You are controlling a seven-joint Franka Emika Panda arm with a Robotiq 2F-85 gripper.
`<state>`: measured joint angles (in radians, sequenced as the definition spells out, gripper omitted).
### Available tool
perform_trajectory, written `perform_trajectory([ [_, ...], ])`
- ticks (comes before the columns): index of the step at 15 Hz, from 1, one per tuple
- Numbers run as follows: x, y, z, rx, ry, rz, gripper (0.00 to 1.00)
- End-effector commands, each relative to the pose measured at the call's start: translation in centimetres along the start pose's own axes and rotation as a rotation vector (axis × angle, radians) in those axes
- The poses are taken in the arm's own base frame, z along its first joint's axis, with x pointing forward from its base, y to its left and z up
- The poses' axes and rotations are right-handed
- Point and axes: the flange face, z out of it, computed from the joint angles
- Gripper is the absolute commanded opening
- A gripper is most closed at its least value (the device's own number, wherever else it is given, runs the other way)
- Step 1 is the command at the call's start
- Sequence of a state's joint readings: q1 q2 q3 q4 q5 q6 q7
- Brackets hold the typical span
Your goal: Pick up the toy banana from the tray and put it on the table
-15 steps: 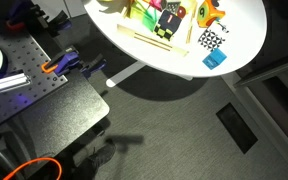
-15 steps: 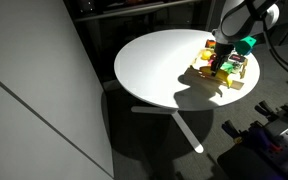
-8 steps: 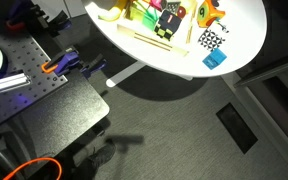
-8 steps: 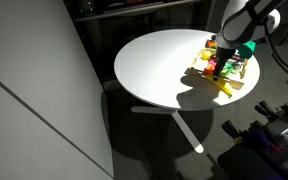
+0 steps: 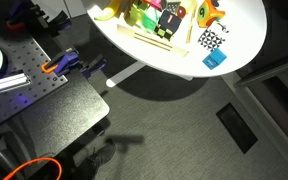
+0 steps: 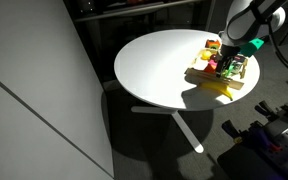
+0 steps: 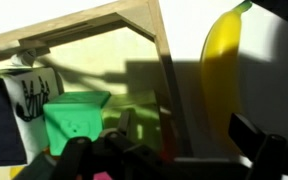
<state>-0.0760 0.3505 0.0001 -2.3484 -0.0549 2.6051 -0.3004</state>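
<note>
In the wrist view I see my gripper (image 7: pixel 164 160) at the bottom edge, its two dark fingers (image 7: pixel 256 140) well apart and holding nothing; just beyond them the tray (image 7: pixel 162 60) shows its wooden rim, and the toy banana (image 7: pixel 224 62) lies outside that rim on the white table (image 7: pixel 279 60). In an exterior view the toy banana (image 6: pixel 220 88) lies just beside the tray (image 6: pixel 195 73).

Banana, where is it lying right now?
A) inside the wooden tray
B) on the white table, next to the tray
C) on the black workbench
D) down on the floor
B: the toy banana lies on the white table, just outside the raised rim of the tray.
</note>
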Motion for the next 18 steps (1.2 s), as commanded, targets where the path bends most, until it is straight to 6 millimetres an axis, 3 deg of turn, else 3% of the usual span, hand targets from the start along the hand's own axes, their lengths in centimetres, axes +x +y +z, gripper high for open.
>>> perform_trajectory([
  [1, -0.5, 1.3, -2.0, -0.070, -0.013, 0.173, 1.00],
  [6, -1.4, 2.1, -4.2, -0.104, -0.069, 0.294, 1.00],
  [13, -3.0, 1.7, -8.7, -0.087, -0.174, 0.358, 1.00],
  [18, -3.2, 1.2, -10.6, -0.094, -0.122, 0.368, 1.00],
])
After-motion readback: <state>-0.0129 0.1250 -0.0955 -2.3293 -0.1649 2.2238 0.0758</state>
